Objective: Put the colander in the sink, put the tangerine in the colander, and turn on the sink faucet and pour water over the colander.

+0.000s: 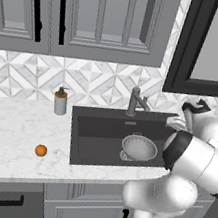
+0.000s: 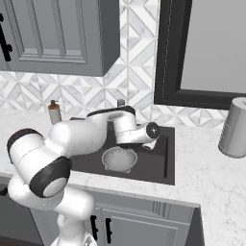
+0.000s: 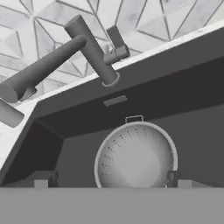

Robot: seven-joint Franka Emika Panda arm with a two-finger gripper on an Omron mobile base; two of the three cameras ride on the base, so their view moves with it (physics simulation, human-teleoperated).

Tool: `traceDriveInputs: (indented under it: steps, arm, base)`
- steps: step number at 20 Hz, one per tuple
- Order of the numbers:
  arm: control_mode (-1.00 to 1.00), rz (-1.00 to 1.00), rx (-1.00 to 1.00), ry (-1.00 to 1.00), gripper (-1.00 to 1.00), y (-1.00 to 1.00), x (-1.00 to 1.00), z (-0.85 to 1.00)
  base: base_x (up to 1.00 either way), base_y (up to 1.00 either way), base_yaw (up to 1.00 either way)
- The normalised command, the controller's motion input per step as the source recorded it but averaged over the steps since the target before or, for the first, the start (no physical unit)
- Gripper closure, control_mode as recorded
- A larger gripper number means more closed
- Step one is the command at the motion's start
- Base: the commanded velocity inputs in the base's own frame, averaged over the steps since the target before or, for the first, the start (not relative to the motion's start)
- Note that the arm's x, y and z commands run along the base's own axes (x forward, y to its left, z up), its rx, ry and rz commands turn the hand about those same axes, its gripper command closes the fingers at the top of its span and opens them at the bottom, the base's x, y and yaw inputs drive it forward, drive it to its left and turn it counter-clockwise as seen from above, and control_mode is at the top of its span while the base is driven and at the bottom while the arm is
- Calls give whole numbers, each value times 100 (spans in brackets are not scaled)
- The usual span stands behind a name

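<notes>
The silver colander (image 1: 138, 148) stands upright inside the dark sink (image 1: 97, 129), over the drain at the basin's right half. It also appears as the colander (image 3: 135, 155) and the colander (image 2: 119, 158). The tangerine (image 1: 40, 150) lies on the white marble counter left of the sink. The dark sink faucet (image 1: 135, 101) rises behind the basin; in the hand view the sink faucet (image 3: 89, 50) points its spout left. My gripper (image 3: 109, 179) hovers above the colander's near side, open wide, with nothing between its fingertips (image 3: 46, 177).
A soap dispenser (image 1: 60, 101) stands at the sink's back left corner. A tall grey ribbed roll (image 2: 235, 127) stands on the counter to the right. Grey wall cabinets (image 1: 87, 11) hang overhead, and a dark-framed window (image 2: 202, 53) sits behind the sink.
</notes>
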Motion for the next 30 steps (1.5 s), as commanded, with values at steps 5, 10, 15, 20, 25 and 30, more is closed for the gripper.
traceDriveInputs:
  steps: [5,10,15,20,25,30]
  arm:
    - [-100,1,-13,-5,-100,16,-75,100]
    - [-100,14,-16,10,-100,50,-29,100]
    - [-100,19,-16,20,-100,67,-44,79]
    - [-100,20,-14,6,-100,100,-13,9]
    - [-100,19,-6,5,-100,100,-9,-2]
    - [-100,15,-7,0,-100,100,-10,-12]
  base:
    - [0,0,0]
    - [0,0,0]
    - [0,0,0]
    - [0,0,0]
    - [0,0,0]
    - [0,0,0]
